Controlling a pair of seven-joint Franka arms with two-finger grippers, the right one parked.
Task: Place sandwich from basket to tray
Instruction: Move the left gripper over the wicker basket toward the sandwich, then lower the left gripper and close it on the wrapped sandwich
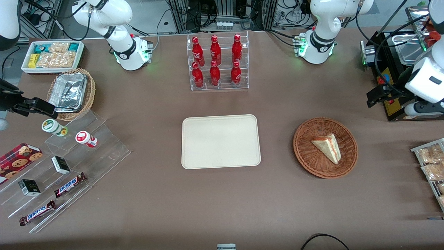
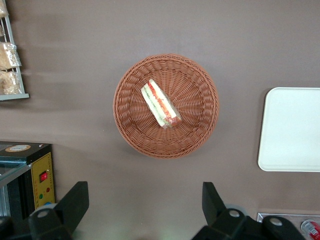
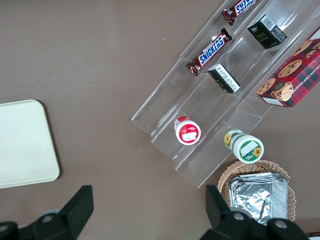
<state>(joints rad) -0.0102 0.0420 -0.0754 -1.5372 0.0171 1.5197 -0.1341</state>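
— What lies nearest the front camera?

— Toward the parked arm's end, Snickers bars point(image 1: 70, 184) on a clear stepped acrylic stand point(image 1: 66, 166). Farther in, mid-table, the cream tray point(image 1: 220, 141) sits flat with nothing on it.

— And the sandwich?

— The sandwich point(image 1: 327, 147) rests on its side in the reddish-brown wicker basket point(image 1: 305, 152), near the basket's middle, its red and green layers showing along the cut edge (clearest from my wrist camera point(image 2: 160, 104)). The basket stands beside the tray, toward my end of the table, a stretch of brown cloth between them.

— Where is your hand?

— My gripper point(image 2: 145, 205) hangs high over the table, well apart from the basket point(image 2: 135, 125) and touching nothing. Its two black fingers point(image 2: 75, 200) are spread wide, with only bare cloth between them. The tray's corner point(image 2: 290, 130) shows off to one side.

— Farther still?

— A clear rack of red cola bottles point(image 1: 216, 62), farther from the front camera than the tray.
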